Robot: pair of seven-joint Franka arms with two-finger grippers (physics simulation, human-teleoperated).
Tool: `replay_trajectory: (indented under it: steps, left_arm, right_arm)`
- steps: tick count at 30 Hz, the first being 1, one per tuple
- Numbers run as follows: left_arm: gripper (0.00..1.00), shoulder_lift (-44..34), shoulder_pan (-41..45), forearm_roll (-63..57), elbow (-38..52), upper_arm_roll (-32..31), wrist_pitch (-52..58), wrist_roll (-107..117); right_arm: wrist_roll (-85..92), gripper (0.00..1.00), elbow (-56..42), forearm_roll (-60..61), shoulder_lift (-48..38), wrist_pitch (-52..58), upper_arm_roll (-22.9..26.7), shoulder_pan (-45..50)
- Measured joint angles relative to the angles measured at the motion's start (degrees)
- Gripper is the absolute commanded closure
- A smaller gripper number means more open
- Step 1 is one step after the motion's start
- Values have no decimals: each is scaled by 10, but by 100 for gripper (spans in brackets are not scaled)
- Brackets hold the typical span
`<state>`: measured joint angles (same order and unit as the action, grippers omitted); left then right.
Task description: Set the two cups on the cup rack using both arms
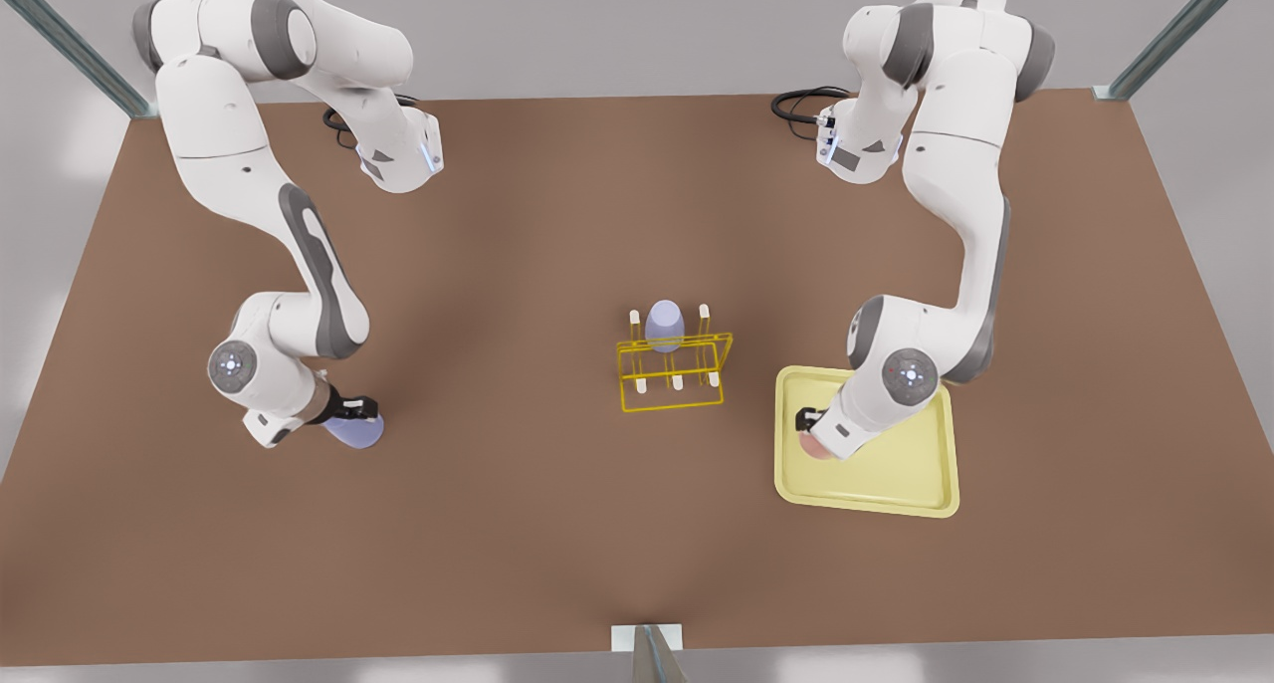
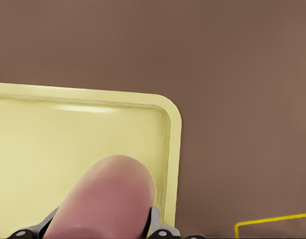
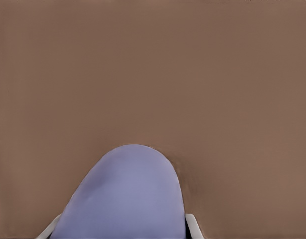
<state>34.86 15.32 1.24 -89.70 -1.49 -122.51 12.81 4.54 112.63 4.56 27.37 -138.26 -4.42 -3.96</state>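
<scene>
The pink cup (image 1: 814, 445) (image 2: 105, 199) lies tilted on the pale-yellow tray (image 1: 896, 474) (image 2: 53, 134), near the corner closest to the rack. My left gripper (image 1: 808, 424) (image 2: 100, 226), on the front view's right, is shut on it, a finger (image 2: 155, 219) pressed to each side. On the front view's left, my right gripper (image 1: 353, 411) (image 3: 123, 229) is shut on a lavender cup (image 1: 356, 431) (image 3: 128, 199), low over the table. The yellow cup rack (image 1: 675, 369) (image 2: 272, 221) stands in the middle and carries another lavender cup (image 1: 664, 325) upside down on a back peg.
The brown table (image 1: 557, 524) stretches wide around the rack. The tray's raised rim (image 2: 175, 149) lies between the pink cup and the rack. Both arm bases stand at the table's far edge, with black cables (image 1: 796, 101) beside them.
</scene>
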Motion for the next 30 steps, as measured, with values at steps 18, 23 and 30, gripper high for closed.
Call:
replay_trajectory:
  steps: [18,23,30]
  left_arm:
    - [16,13,30,27,127,-145,199,199]
    - [9,26,28,27,127,-144,196,243]
    - [0,26,24,22,136,-142,199,287]
  right_arm:
    - [-34,15,-314,242,112,125,-62,171]
    - [-62,15,-351,269,130,163,-72,198]
    - [-99,15,-349,299,144,171,-73,230]
